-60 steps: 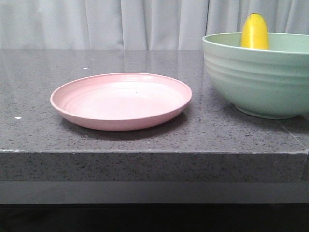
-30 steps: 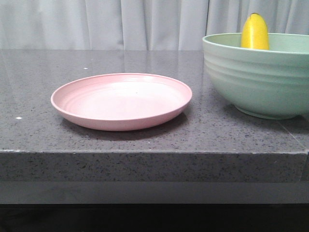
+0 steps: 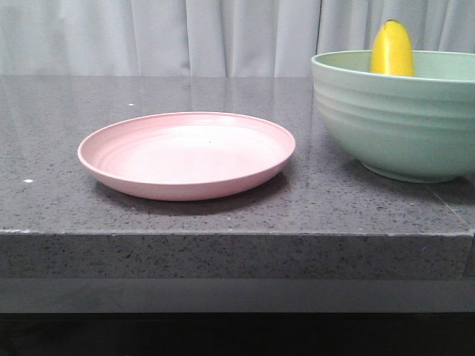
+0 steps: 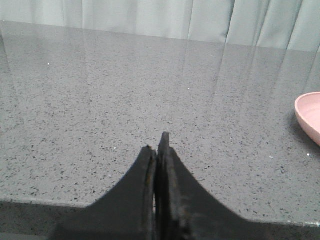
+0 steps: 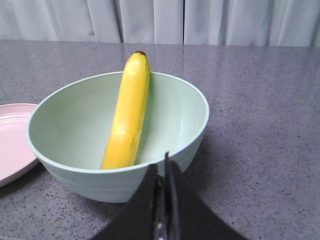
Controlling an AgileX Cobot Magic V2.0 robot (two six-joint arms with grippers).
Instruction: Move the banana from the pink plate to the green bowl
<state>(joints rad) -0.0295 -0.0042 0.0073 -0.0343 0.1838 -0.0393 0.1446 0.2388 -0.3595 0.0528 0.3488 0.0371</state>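
The banana [image 3: 392,49] stands leaning inside the green bowl [image 3: 397,126] at the right of the counter, its dark tip above the rim. In the right wrist view the banana [image 5: 129,115] rests against the far wall of the bowl [image 5: 75,125]. The pink plate [image 3: 185,154] sits empty in the middle; its edge shows in the left wrist view [image 4: 308,116] and the right wrist view [image 5: 12,140]. My left gripper [image 4: 157,150] is shut and empty over bare counter, left of the plate. My right gripper [image 5: 162,167] is shut and empty, just outside the bowl's near rim.
The grey speckled counter [image 3: 237,252] has its front edge close to the plate and bowl. A pale curtain [image 3: 185,37] hangs behind. Neither arm shows in the front view.
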